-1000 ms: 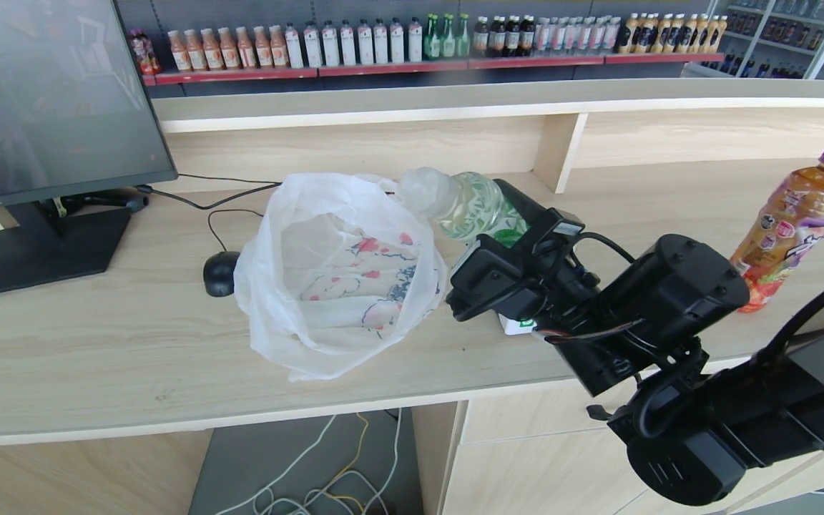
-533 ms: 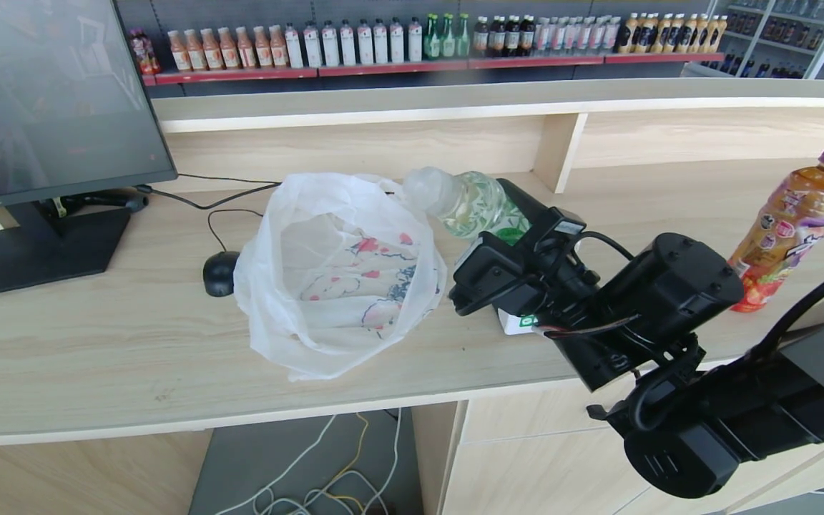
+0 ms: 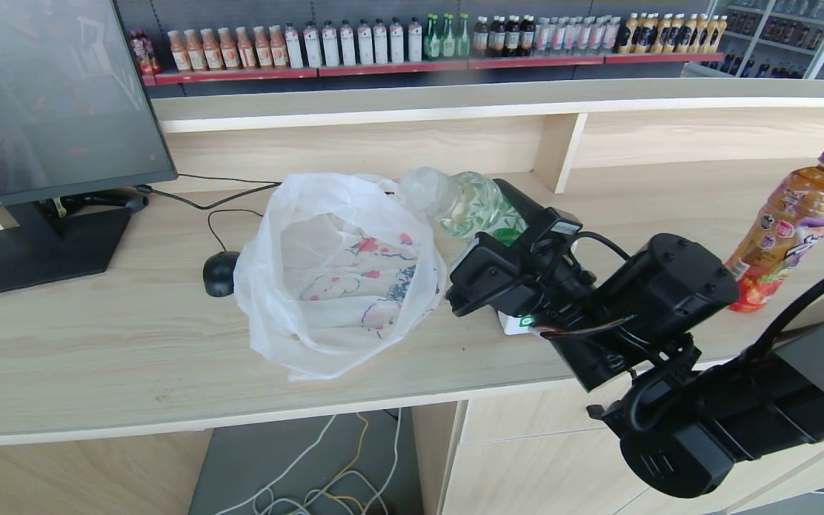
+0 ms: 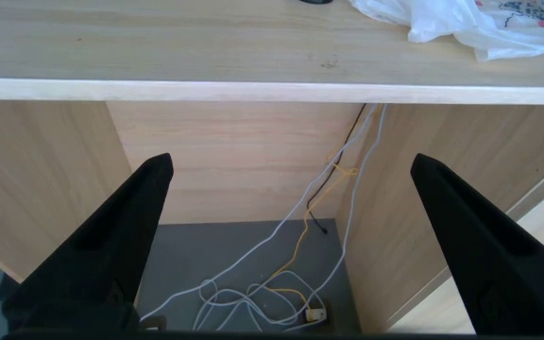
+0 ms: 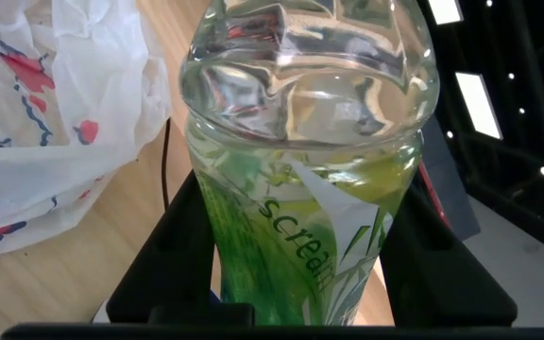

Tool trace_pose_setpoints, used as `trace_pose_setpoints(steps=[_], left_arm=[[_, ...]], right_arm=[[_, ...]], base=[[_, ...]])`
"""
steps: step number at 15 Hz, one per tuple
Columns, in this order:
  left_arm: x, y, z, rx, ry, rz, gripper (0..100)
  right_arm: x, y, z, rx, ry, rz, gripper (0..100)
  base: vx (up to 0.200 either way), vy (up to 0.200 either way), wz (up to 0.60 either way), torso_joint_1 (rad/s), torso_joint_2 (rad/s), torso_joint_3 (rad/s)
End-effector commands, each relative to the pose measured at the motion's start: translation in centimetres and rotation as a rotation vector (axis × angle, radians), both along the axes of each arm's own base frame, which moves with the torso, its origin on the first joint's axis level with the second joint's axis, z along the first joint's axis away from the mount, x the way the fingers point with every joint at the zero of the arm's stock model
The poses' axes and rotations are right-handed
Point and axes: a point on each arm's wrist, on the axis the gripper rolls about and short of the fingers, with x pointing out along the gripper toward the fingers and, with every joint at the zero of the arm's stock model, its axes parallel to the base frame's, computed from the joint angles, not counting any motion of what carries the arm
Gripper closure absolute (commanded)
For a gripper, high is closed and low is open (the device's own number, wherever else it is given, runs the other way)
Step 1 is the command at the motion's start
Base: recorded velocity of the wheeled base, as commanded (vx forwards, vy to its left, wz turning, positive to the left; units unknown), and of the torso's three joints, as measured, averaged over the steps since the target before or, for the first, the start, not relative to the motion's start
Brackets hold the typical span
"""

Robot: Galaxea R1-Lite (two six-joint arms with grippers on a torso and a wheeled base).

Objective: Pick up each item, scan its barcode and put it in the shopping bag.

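While my right gripper (image 5: pixel 310 274) clamps the bottle (image 3: pixel 463 204), tilted just beside the bag (image 3: pixel 337 272), I fear the limp rim could fold under it and send it rolling off the counter (image 3: pixel 133 400). Room lies open in front; the mouse (image 3: pixel 220 273) crowds the bag's left. My left gripper (image 4: pixel 291 165) hangs spread out past the counter's front edge.
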Motion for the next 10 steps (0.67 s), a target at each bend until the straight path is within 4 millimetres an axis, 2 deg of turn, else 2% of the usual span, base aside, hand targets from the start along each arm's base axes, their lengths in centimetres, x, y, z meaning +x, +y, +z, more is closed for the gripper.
trace_pose_setpoints(steps=[1, 6, 10], left_arm=[[0.0, 0.0, 0.0, 0.000, -0.001, 0.001, 0], [0.0, 0.0, 0.0, 0.000, -0.001, 0.001, 0], [0.0, 0.0, 0.0, 0.000, -0.001, 0.001, 0]], right_arm=[[0.0, 0.0, 0.0, 0.000, 0.000, 0.000, 100], [0.0, 0.1, 0.2, 0.007, -0.006, 0.003, 100], [-0.8, 0.2, 1.4, 0.094, 0.000, 0.049, 100]], base=[[0.000, 0.000, 0.00, 0.000, 0.00, 0.000], [0.000, 0.000, 0.00, 0.000, 0.00, 0.000], [0.000, 0.000, 0.00, 0.000, 0.00, 0.000]])
